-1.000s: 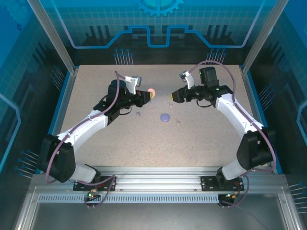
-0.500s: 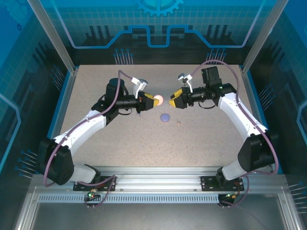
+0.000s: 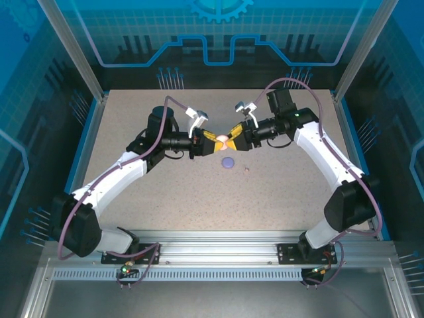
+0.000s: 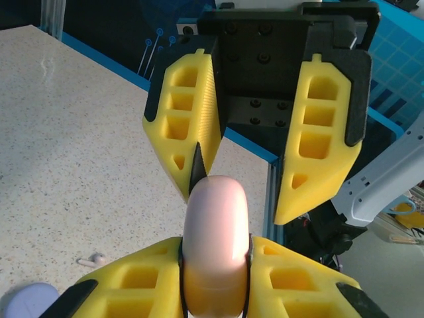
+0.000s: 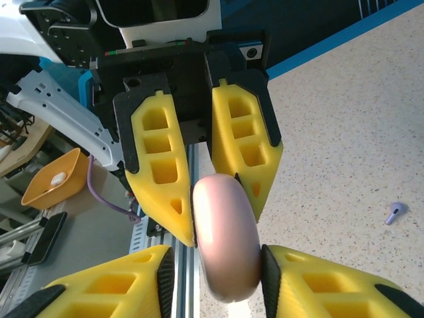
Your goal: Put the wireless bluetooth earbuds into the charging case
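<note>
Left arm (image 3: 112,179) reaches in toward mid-table. You have the left gripper (image 3: 213,140) clamped on the pink charging case (image 4: 215,225), which is held edge-up above the table (image 3: 132,132). Its yellow fingers (image 4: 132,291) cover the case's lower half, leaving the rounded end free.

Right gripper (image 3: 230,138) meets it tip to tip from the other side. Its jaws straddle that free end at a narrow spread. One finger (image 4: 185,126) sits at the case and the other (image 4: 321,139) stands off with a visible gap, so no grip there yet. The left fingers block any deeper reach by the right ones.

On the table just below the two grippers lies the purple charging case (image 3: 228,161), closed and flat. A pale earbud (image 3: 248,168) lies near it, to its right. In the right wrist view a purple earbud (image 5: 394,213) lies on the table, apart from both grippers. Beyond the table edge in that view sits an orange bowl (image 5: 56,179).
</note>
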Robot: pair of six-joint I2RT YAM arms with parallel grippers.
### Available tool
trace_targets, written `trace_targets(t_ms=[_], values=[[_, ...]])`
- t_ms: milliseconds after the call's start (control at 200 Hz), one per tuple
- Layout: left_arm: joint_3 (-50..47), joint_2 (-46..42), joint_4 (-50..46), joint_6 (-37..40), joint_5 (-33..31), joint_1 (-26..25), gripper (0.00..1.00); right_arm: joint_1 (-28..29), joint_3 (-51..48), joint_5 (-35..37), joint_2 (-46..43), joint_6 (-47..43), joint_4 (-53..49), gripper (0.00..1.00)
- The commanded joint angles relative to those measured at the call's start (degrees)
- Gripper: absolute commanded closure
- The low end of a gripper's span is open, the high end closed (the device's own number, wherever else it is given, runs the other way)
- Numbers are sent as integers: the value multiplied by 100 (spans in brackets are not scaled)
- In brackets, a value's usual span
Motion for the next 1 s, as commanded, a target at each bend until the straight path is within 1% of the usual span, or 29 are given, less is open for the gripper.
trace_targets(t_ms=[0, 175, 610, 665, 735, 775, 865, 996], values=[[258, -137, -77, 180, 172, -38, 80, 113, 220, -207, 72, -194, -319, 61], [262, -120, -98, 167, 160, -62, 80, 184, 248, -229, 123, -253, -387, 70], [325, -41, -137, 99, -22, -73, 81, 341, 367, -358, 161, -419, -572, 71], [328, -32, -132, 66, -72, -73, 81, 359, 378, -419, 153, -477, -632, 74], [328, -31, -105, 5, -137, -73, 78, 350, 370, -405, 122, -476, -611, 75], [304, -31, -64, -50, -171, -73, 72, 345, 353, -403, 92, -442, -567, 76], [242, -32, 78, -154, -226, -67, 63, 270, 258, -521, -2, -271, -328, 77], [136, -10, 356, -372, -243, -65, 62, 160, 193, -570, -93, -49, -78, 77]])
